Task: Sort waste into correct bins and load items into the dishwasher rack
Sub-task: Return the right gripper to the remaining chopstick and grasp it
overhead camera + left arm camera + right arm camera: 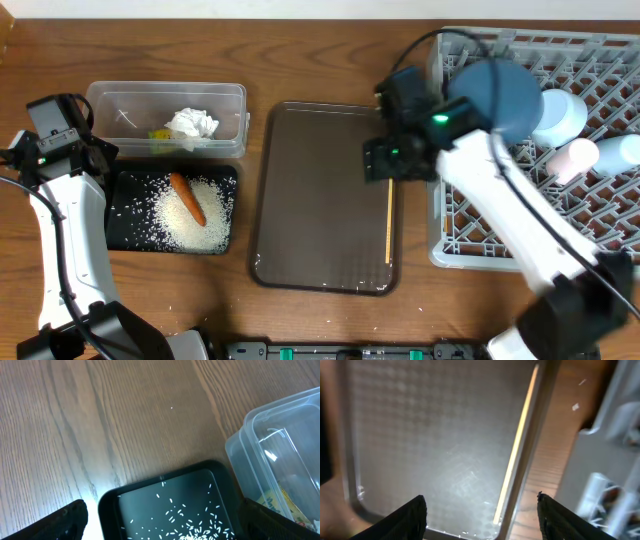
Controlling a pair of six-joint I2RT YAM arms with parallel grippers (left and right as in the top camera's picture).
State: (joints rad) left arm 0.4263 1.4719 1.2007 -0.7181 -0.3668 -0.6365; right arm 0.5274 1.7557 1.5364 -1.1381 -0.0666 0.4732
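Showing unreadable print, the wrapper (283,505) lies inside the clear tub (250,446).

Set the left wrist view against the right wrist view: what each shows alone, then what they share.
Left wrist only: the black tray with scattered rice grains, and a corner of the clear tub holding the yellow-green wrapper. Right wrist only: the brown serving tray, the wooden chopsticks along its right rim, part of the grey rack. Both: the wooden table, plus an open, empty gripper: left gripper, right gripper.
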